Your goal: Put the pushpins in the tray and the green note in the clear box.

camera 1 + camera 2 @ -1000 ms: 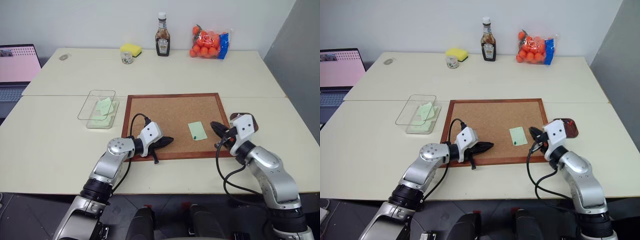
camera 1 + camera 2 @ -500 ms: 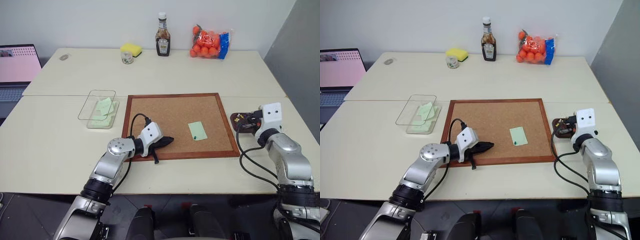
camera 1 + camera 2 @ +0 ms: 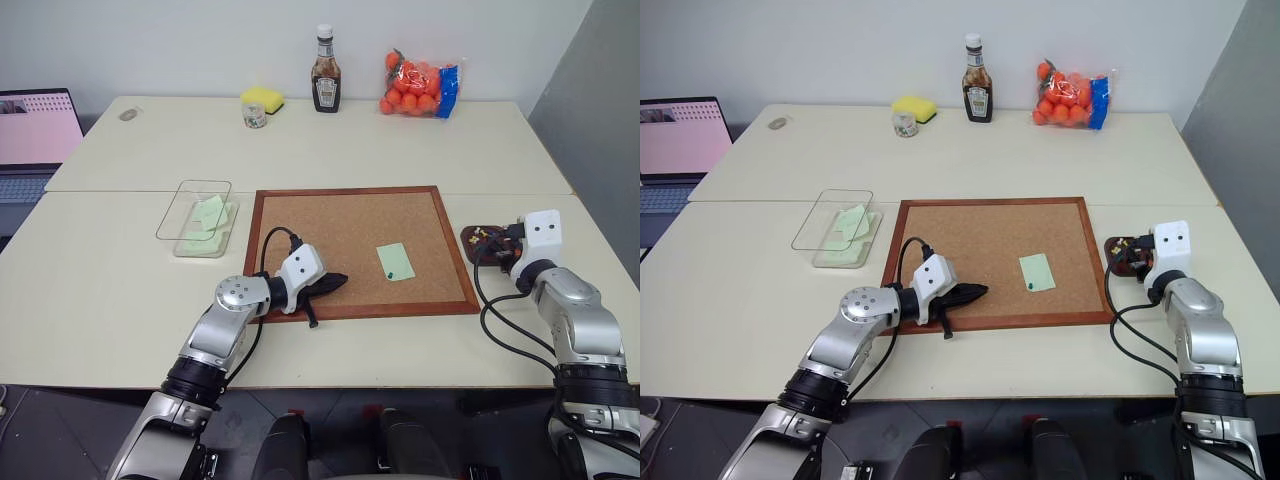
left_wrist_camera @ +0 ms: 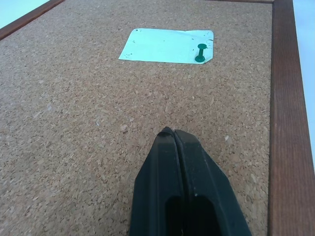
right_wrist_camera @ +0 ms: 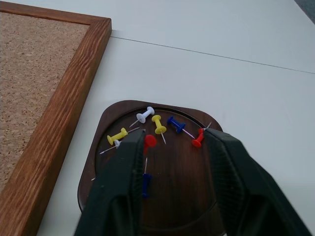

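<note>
Right pincer (image 5: 170, 162) relocated since a second ago from corkboard (image 3: 355, 215) right frame to above tray (image 5: 110, 132); fingers now spread, empty. Tray on tabletop (image 3: 400, 140) just beside corkboard, holding pushpins (image 5: 158, 124): yellow, white, blue, red. Green note (image 4: 167, 45) flat on corkboard, fixed by green pushpin (image 4: 200, 53). Left pincer (image 4: 173, 135) pressed together over cork, unmoved.

The dark brown tray (image 5: 106, 132) lies at three o'clock of the corkboard (image 3: 350, 225), holding yellow, white, blue and red pushpins (image 5: 158, 124) lying flat. One green note (image 3: 395, 261) lies pinned by a green pushpin (image 4: 200, 53). The clear box (image 3: 196, 216), at nine o'clock, holds green slips.
</note>
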`<state>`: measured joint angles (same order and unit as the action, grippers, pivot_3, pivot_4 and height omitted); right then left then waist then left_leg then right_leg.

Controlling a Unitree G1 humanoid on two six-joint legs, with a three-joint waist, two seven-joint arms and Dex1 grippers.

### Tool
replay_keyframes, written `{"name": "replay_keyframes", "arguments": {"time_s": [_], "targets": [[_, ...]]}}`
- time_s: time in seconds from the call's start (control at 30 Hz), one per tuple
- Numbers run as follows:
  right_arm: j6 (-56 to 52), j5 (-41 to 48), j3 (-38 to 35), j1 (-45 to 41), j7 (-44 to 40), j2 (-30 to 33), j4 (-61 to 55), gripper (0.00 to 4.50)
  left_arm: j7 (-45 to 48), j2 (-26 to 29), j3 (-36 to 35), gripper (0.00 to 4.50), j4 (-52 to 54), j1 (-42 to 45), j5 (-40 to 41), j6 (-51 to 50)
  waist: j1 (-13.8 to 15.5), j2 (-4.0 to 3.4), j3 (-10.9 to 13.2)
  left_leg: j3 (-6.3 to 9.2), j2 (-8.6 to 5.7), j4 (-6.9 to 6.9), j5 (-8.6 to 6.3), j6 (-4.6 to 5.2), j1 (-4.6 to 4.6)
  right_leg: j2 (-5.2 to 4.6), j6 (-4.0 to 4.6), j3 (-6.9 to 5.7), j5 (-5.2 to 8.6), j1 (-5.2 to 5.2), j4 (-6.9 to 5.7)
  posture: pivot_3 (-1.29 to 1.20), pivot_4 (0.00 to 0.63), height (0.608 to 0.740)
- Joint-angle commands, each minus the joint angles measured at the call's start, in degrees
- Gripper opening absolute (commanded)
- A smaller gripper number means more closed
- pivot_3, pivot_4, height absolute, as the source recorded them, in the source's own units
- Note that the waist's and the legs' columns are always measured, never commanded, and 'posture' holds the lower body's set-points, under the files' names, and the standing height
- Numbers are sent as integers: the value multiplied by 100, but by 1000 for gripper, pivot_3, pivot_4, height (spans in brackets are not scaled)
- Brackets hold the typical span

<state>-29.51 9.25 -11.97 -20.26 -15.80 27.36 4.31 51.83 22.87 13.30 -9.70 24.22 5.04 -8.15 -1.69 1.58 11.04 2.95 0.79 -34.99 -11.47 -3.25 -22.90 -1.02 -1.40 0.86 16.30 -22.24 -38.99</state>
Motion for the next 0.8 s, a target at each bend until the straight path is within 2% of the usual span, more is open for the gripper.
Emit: {"name": "replay_keyframes", "arguments": {"time_s": [0.03, 0.13, 0.33, 0.5, 0.63, 0.8], "targets": [[-7, 52, -143, -31, 57, 18, -326, 3013, -27, -13, 77, 0, 9, -13, -79, 14, 0, 0, 0, 0, 0, 0, 0, 0, 0, 0, 0, 0, 0, 0, 0, 0, 150, 740], [-17, -17, -93, 6, 77, 40, -345, 3607, -26, -20, 81, 0, 5, -8, -83, 19, 0, 0, 0, 1, 0, 0, 0, 0, 0, 0, 0, 0, 0, 0, 0, 0, 150, 740], [-67, -305, 69, 47, 169, 152, -298, 3607, -30, -30, 90, 0, 6, -5, -100, 21, 1, -1, 0, 0, 0, 0, 0, 0, 0, 0, 0, 0, 0, 0, 0, 0, 150, 740], [89, -205, -38, 16, 126, 60, -438, 3607, -35, -31, 81, 0, -4, -7, -118, 33, 1, -1, -1, 0, 0, 0, 0, 0, 0, 0, 0, 0, 0, 0, 0, 0, 150, 740], [74, 355, -62, 355, -348, -111, -1365, 3607, -43, -18, 69, 0, -3, -32, -127, 50, 1, -2, -1, 2, 0, 0, 0, 0, 0, 0, 0, 0, 0, 0, 0, 0, 150, 740], [-70, 782, 386, 996, -813, -328, -2435, 3607, -20, -10, 65, 0, -29, -35, -129, 59, 1, -2, -1, 7, 1, 1, 0, 0, -1, 1, 0, -2, 0, 1, 2, 0, 150, 740]]}}
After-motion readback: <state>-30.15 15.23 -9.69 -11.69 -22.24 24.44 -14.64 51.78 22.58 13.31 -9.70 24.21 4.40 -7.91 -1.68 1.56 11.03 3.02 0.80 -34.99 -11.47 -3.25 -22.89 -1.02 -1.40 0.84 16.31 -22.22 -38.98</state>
